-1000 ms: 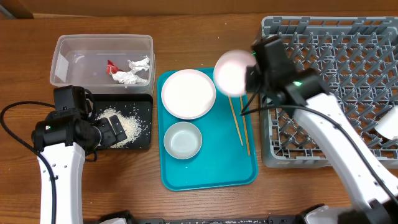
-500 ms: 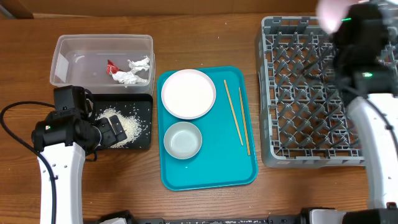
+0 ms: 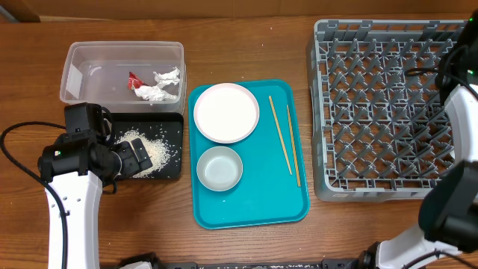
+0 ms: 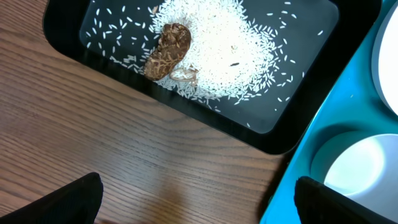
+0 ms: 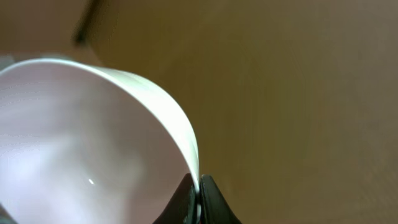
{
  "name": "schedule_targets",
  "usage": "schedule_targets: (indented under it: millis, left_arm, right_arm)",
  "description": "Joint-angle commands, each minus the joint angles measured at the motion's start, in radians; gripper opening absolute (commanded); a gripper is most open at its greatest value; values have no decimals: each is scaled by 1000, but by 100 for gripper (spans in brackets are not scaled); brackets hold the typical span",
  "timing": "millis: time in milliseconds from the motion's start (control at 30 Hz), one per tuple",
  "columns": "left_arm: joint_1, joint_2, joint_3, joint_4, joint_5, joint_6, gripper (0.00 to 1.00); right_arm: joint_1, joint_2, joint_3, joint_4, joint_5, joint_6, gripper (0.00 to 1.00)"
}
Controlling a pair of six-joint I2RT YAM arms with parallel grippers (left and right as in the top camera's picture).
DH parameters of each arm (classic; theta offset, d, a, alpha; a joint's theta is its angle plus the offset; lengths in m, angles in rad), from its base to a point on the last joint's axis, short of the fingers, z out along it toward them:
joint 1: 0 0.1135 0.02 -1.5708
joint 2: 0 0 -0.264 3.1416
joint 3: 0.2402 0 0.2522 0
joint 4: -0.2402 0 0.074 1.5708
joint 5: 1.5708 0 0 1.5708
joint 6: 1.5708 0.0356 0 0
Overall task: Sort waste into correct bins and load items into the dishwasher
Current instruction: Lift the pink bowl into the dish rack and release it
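1. Right gripper [image 5: 198, 186] is pinched shut on the rim of a white bowl [image 5: 74, 143]. Both are off the overhead's right edge.
2. Rack [image 3: 381, 112] lies left of that arm, so the bowl likely goes inward and down.
3. Left gripper [image 4: 199, 199] is wide open and empty, by the black tray [image 4: 267, 140].

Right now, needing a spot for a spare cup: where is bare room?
The grey rack holds nothing on its visible grid. On the teal tray, the strip below the bowl and chopsticks is free; the plate crowds its top.
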Motion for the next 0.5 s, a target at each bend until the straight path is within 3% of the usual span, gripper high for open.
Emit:
schedule_targets:
  millis: [0,467]
  left_arm:
    - [5,2,6,-2,-3,11,100]
    - [5,2,6,-2,-3,11,100]
  right_arm:
    - [-2,46,16,-47,134,11,4]
    - [21,116,15,-272,116,294,4]
